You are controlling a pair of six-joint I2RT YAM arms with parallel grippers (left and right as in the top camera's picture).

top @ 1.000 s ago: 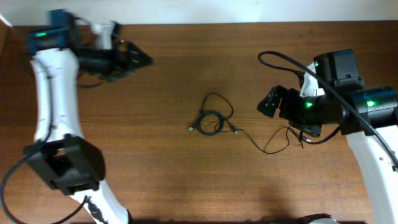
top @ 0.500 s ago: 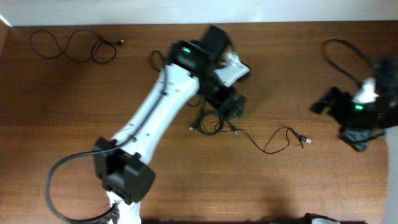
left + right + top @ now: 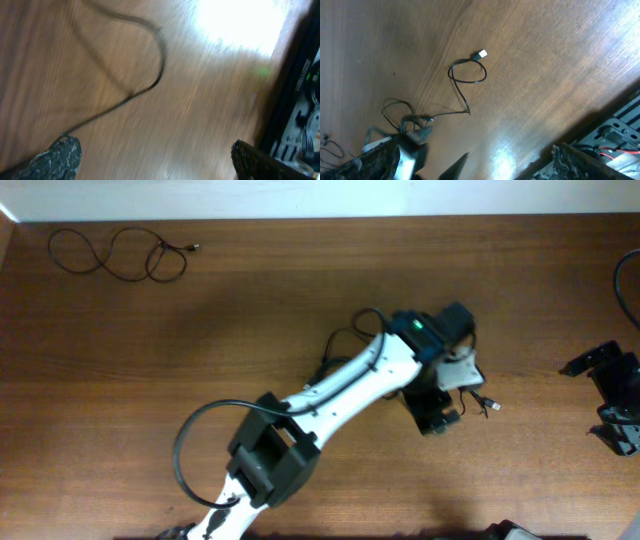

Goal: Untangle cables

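Thin black cables lie mid-table. A knotted coil [image 3: 340,352] is partly hidden under my left arm, and a strand runs right to a plug end [image 3: 490,406]. My left gripper [image 3: 437,420] hangs open over the table just left of that plug. Its blurred wrist view shows one curved strand [image 3: 161,60] ahead of the open left gripper [image 3: 157,162], nothing between the fingers. My right gripper [image 3: 598,398] stands open at the far right edge, apart from the cables. The right wrist view shows the looped strand [image 3: 467,72], its pale plug [image 3: 482,53], and the coil [image 3: 415,120] beyond the open right gripper [image 3: 477,161].
A separate black cable [image 3: 120,255] lies in wavy loops at the back left corner. My left arm [image 3: 330,395] stretches diagonally from the front left across the table's middle. A black frame with wiring [image 3: 615,130] lines the table edge by the right arm.
My left arm swung from the back left corner across the coil to its right side. My right arm drew back to the right edge. The back-left cable now shows.
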